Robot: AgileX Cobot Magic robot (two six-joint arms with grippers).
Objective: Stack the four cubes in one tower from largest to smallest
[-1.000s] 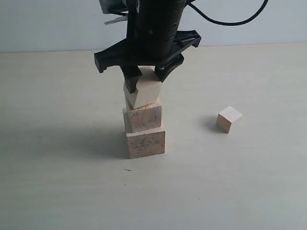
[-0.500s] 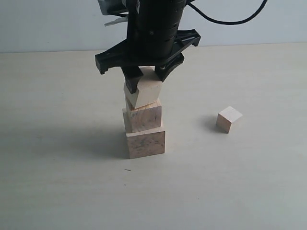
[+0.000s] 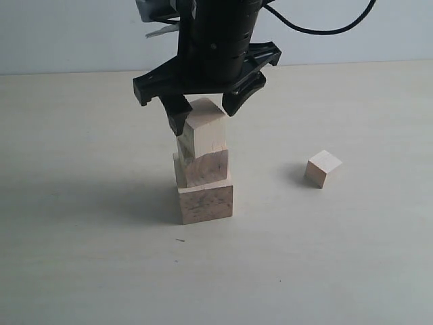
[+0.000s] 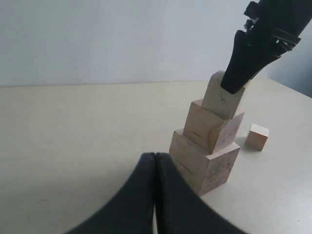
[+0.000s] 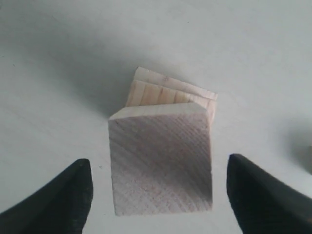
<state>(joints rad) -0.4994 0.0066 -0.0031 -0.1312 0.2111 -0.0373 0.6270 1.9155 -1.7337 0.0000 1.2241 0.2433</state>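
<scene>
Three pale wooden cubes stand as a tower: the largest cube [image 3: 206, 203] at the bottom with dark mottling, a middle cube [image 3: 203, 168] on it, and a third cube [image 3: 204, 127] on top, turned slightly against the one below. My right gripper [image 3: 205, 116] hangs over the tower, open, with a finger on each side of the third cube [image 5: 161, 163] and a gap to each. The smallest cube [image 3: 323, 168] lies alone on the table to the right. My left gripper [image 4: 155, 161] is shut and empty, low beside the tower [image 4: 207, 151].
The pale table [image 3: 81, 257] runs back to a light wall. The right arm's black cable loops at the upper right, above the table. The smallest cube [image 4: 257, 137] sits well apart from the tower's base.
The right gripper's jaws have spread apart and let go of the third cube. That cube, tilted between the fingers before, now rests level on the middle cube.
</scene>
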